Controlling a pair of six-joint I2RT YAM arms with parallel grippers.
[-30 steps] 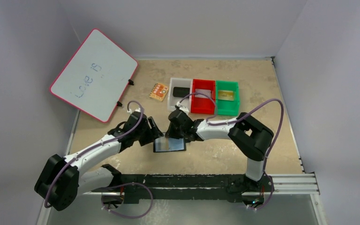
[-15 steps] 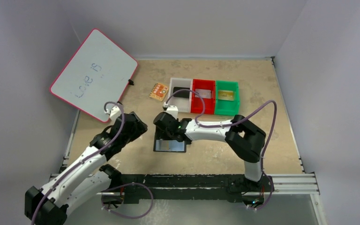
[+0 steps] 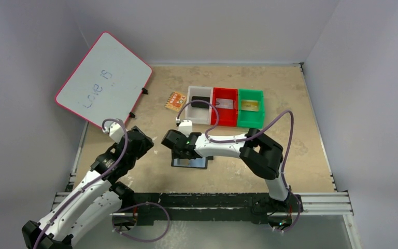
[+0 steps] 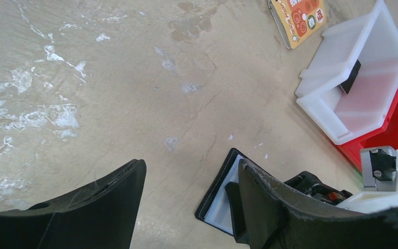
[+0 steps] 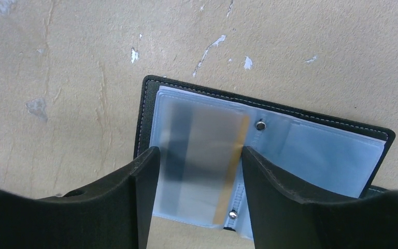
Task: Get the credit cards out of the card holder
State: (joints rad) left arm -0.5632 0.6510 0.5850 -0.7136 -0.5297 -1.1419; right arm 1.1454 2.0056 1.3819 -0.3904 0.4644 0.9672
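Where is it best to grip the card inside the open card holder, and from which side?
Probably its tan edge beside the middle studs, approached from above. The card lies flat in a clear sleeve of the card holder, so only an edge can be pinched.

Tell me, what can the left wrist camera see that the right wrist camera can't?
Only the left wrist: the orange patterned piece, the white bin with a black block inside, and the red bin. Only the right wrist: the blurry card in one sleeve of the card holder. Both: the card holder lying on the tan table.
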